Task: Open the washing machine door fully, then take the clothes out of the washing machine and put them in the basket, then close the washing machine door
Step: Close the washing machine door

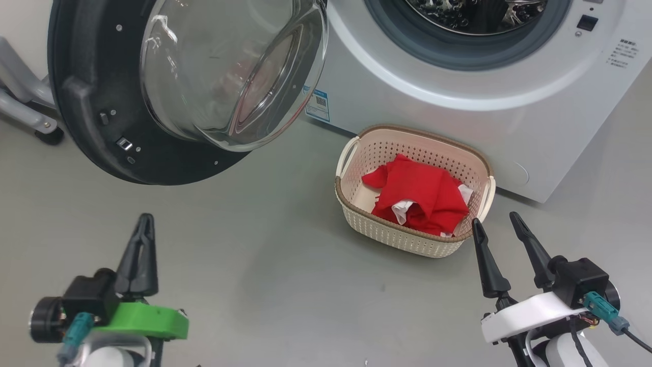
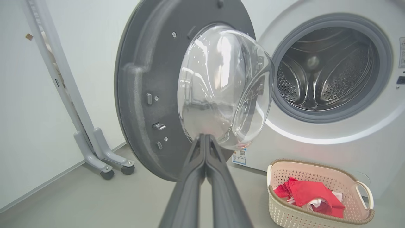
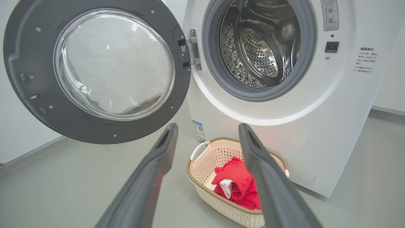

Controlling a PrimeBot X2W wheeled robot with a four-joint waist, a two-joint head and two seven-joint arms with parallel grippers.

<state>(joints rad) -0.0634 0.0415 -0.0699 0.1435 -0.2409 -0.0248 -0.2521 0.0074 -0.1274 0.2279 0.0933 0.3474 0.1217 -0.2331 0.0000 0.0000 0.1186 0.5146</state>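
In the head view the left gripper (image 1: 144, 219) stands at the near left with its two fingers pressed together on nothing, above the grey floor (image 1: 285, 255) and well short of the washing machine door (image 1: 86, 102). At the near right, the right gripper (image 1: 495, 220) has its fingers spread wide and empty, its tips just beside the basket's near right corner. The basket (image 1: 397, 235) sits on the floor against the front of the washing machine (image 1: 509, 122), and the clothes (image 1: 420, 196) lie bunched inside it, red with white showing. The door hangs swung out to the left, its glass bowl facing the robot; a blue sticker (image 1: 317, 104) sits low on the machine's front and a grey wheeled stand (image 1: 25, 112) is at the far left. In the left wrist view the closed fingers line up with the lower edge of the glass bowl, and the steel drum (image 2: 316, 72) shows through the open porthole, with the basket at the lower right. In the right wrist view the parted fingers frame the basket and its red heap; the door hangs from its hinge (image 3: 191, 49) left of the porthole.
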